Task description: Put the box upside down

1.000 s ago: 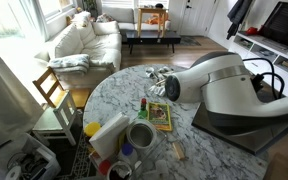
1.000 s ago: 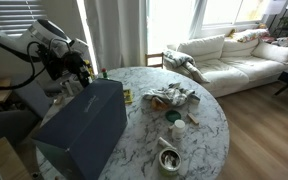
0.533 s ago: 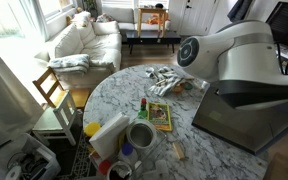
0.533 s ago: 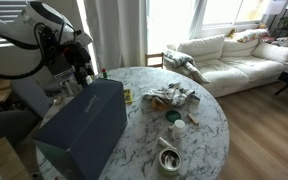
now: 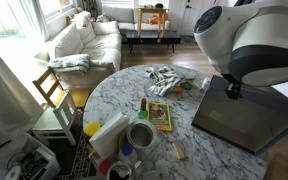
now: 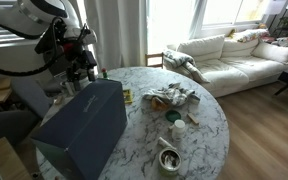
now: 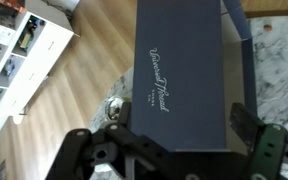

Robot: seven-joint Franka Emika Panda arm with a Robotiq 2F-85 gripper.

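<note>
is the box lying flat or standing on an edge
Standing on an edge: the box rests on a long narrow side on the table, its script-printed face up in the wrist view.

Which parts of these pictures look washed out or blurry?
In both exterior views daylight blows out the windows and bleaches the sofa; wrist view: the box is fairly sharp, its script lettering visible, the gripper dark and soft.
</note>
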